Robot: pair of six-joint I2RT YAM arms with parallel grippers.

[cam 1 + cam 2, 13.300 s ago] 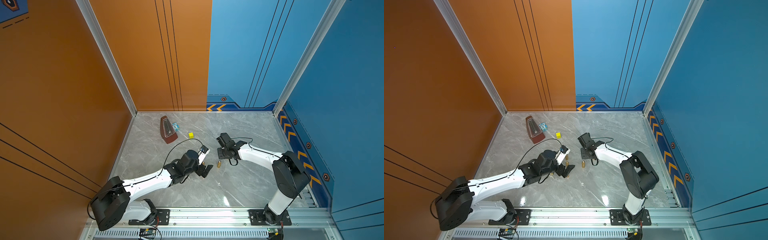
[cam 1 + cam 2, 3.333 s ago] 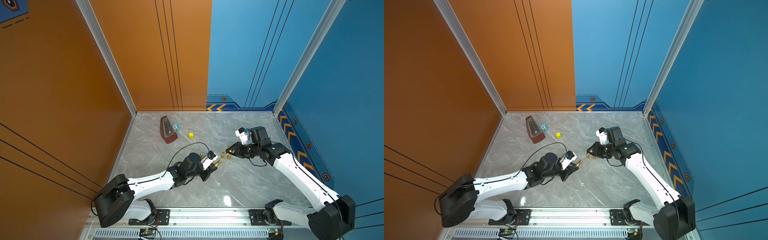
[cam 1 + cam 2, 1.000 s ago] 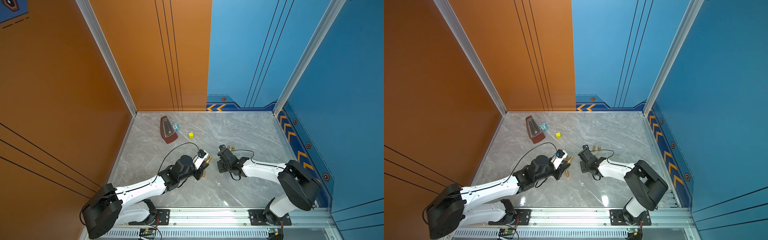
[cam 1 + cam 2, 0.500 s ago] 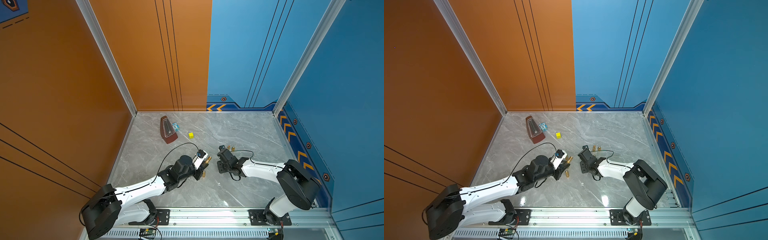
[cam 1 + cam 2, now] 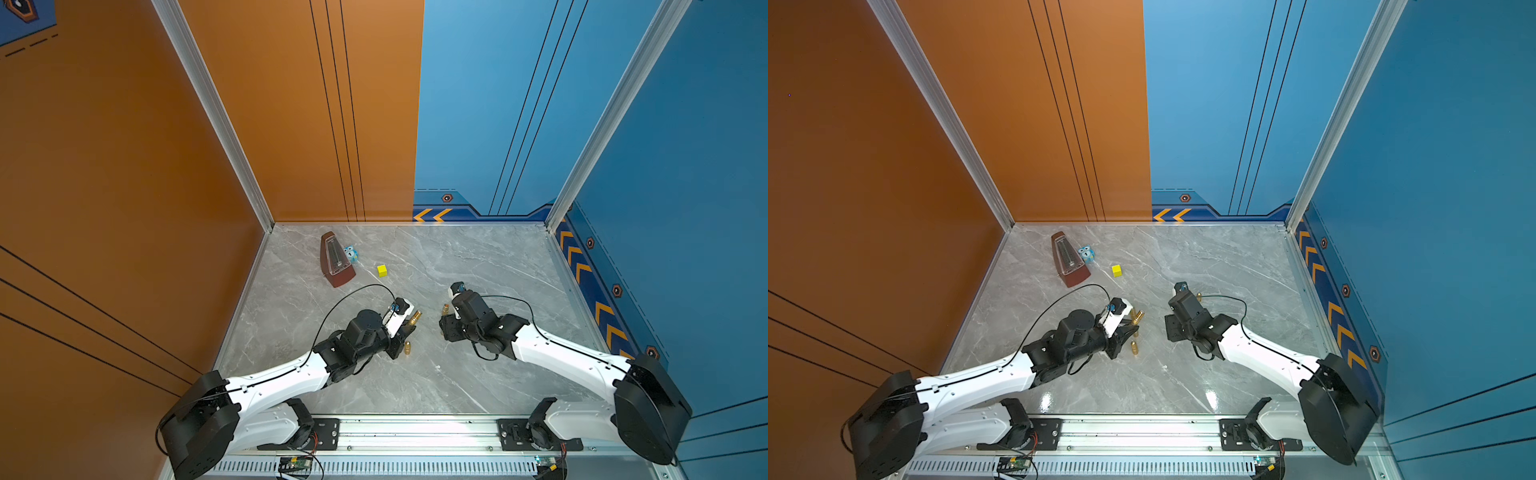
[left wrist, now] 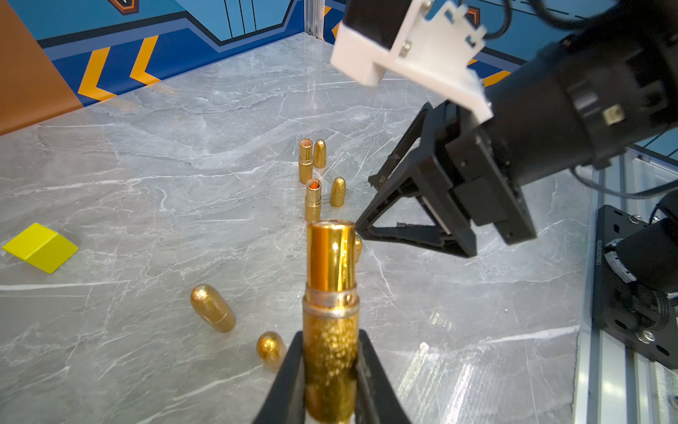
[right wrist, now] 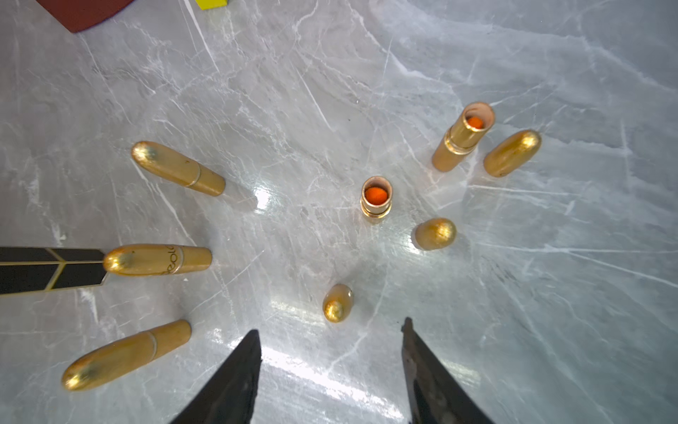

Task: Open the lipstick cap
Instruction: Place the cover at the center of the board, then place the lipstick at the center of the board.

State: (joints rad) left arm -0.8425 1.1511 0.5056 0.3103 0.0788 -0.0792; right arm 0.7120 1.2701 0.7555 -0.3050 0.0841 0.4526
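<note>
Right wrist view, cap point(image 7: 337, 303) just ahead of right hand point(image 7: 330, 326) — untouched

The metronome point(image 5: 335, 262) is set near the back-left corner of the table point(image 5: 478, 257), with the cube point(image 5: 382, 270) to its right; a cap point(image 6: 337, 191) is stood beside each opened tube point(image 6: 313, 200).

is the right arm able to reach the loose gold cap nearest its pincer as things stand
Probably yes: the right pincer is open and empty, and the loose gold cap stands just ahead of its jaws with nothing between them.
</note>
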